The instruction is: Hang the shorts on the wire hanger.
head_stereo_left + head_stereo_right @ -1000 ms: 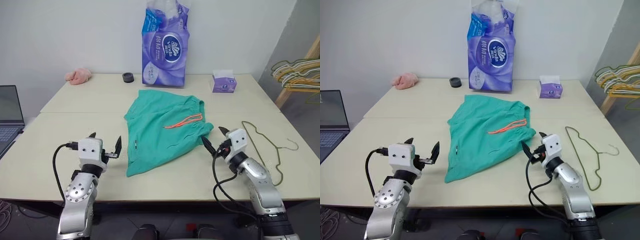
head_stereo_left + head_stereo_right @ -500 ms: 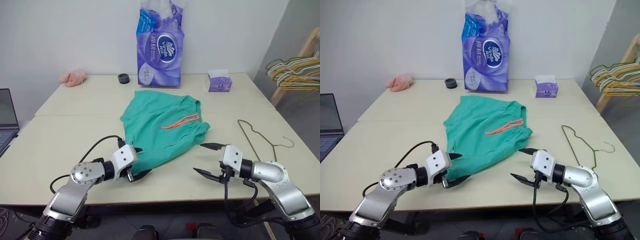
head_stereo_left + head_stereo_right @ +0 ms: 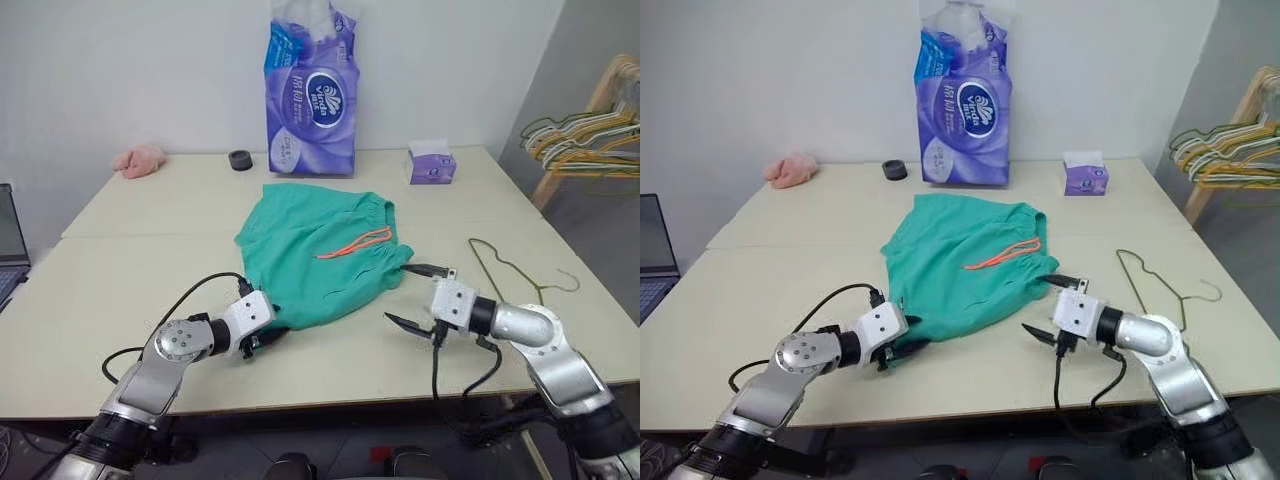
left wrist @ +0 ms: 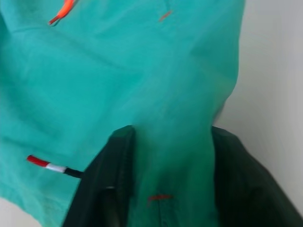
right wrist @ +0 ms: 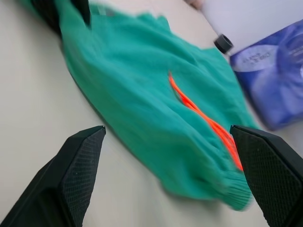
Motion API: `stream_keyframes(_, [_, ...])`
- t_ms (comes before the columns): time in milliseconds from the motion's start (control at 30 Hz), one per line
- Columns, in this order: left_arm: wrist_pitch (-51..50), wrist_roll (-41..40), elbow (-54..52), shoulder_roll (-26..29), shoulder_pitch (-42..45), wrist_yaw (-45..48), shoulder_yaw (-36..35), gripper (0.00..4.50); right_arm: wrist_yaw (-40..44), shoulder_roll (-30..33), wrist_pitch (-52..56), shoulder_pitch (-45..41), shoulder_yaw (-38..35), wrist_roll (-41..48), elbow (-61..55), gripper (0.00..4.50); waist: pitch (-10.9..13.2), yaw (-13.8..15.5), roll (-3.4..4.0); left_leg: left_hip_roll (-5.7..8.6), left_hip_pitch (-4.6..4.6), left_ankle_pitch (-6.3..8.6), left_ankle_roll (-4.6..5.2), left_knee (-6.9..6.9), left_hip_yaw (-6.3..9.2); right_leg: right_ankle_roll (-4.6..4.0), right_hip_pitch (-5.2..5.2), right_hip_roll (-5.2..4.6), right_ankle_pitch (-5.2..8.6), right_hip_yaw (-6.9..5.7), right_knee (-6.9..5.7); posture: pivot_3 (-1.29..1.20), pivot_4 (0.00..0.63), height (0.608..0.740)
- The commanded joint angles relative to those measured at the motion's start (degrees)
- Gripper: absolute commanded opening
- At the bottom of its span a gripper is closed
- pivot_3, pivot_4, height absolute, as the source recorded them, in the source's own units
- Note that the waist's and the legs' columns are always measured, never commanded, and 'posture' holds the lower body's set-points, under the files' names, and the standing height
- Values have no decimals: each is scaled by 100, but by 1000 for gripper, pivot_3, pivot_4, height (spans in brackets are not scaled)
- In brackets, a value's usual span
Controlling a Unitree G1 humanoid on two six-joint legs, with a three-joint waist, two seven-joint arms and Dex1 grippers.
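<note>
So the teal shorts (image 3: 318, 262) lie flat mid-surface. Left gripper (image 3: 262, 335) is closing on the near hem corner; right gripper (image 3: 418, 296), spread wide, sits just beside the waistband end.

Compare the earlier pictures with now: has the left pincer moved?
Yes. The left pincer has moved right and down onto the near corner of the shorts, which lie where they did on the table.

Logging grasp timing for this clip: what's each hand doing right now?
Left hand: fingers on either side of a fold at the near corner of the shorts; a firm grip cannot be told.
Right hand: open, empty, beside the shorts' waistband end.
</note>
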State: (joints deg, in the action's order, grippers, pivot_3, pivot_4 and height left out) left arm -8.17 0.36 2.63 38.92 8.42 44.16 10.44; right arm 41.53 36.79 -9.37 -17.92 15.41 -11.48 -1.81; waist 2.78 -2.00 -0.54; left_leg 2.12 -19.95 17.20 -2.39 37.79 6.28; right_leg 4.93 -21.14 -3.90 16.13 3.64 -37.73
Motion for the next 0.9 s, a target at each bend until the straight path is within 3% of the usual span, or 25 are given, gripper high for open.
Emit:
stream_keyframes(33, [104,-15,-8,12,226,-113,-291,853,-787,178,-1163,-835,532,-1475,1150,4500,2,-16,1,0,-3,0,0,-1,-1,-1,-5,0,1,1,-1,-69,0,740])
stream_keyframes(133, [120,-50,-40,32,320,-85,-356,40,-1243,28,-1642,-1344,830,-1981,1972,4500,1,-32,-1,1,-7,0,-3,-5,0,-10,-15,-3,5,1,0,-64,0,740])
stream_keyframes(300, [158,-66,-49,92,480,-52,-481,40,-1658,-388,-2175,-2119,1301,-2520,3206,4500,1,-134,-2,6,-15,0,-5,-3,-4,-11,-5,-7,4,15,-3,-59,0,740])
stream_keyframes(467, [242,-89,-73,160,494,109,-504,0,-1712,-698,-2195,-2441,1262,-2421,3775,3254,1,-181,-2,8,-15,-1,-7,-4,10,-12,-7,-10,4,21,-4,-57,0,740])
stream_keyframes(767, [441,-176,-54,449,401,719,-436,0,-1475,-862,-2317,-2720,1222,-2214,4122,80,1,-316,-2,8,-14,-1,-6,-5,20,-12,-10,-10,4,22,-9,-70,0,740])
stream_keyframes(900, [337,-713,-648,907,-77,1930,-239,0,-20,-561,-2080,-2410,1143,-1382,3463,31,1,-407,0,8,-15,0,-6,-10,18,-12,-15,-10,4,28,-11,-72,0,740])
